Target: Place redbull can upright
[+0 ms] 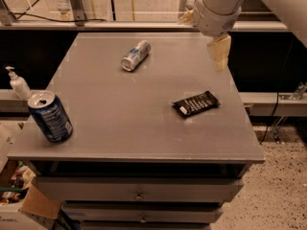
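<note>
The redbull can (135, 55) is slim, silver and blue, and lies on its side at the back middle of the grey table (120, 123), its silver top pointing to the front left. My gripper (202, 36) hangs above the table's back right corner, to the right of the can and well apart from it. Its beige fingers (218, 54) stand apart, and nothing is between them.
A wider dark-blue soda can (49, 116) stands upright at the front left corner. A black snack bar (195, 103) lies right of centre. A white pump bottle (18, 83) stands off the table's left side. Drawers (139, 188) sit below the tabletop.
</note>
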Available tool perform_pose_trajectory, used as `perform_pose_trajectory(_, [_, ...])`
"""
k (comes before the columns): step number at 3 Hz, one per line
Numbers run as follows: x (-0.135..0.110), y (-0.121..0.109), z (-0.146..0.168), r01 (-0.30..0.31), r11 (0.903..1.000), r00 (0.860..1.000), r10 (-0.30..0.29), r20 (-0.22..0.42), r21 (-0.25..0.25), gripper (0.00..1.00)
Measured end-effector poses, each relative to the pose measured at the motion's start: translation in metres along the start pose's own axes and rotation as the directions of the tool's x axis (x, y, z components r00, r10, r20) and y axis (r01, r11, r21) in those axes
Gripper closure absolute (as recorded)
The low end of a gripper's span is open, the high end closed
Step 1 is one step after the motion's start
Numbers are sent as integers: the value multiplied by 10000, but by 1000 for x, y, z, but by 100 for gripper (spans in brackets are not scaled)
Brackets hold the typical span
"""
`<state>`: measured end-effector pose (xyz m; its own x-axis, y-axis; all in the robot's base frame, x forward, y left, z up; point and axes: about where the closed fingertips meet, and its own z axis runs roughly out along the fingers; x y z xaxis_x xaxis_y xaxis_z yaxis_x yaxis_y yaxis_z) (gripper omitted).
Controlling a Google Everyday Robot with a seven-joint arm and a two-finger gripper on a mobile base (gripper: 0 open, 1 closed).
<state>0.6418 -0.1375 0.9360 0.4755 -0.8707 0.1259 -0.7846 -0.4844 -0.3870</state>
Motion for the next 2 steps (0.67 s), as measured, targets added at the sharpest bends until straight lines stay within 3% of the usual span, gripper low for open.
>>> perform_pose_trajectory(1, [7,-33,22,1088,9940,9937,-1087,-257,50,0])
perform_pose_trajectory(2, [9,-64,52,1795,9837,9835,-1797,-205,-97,0])
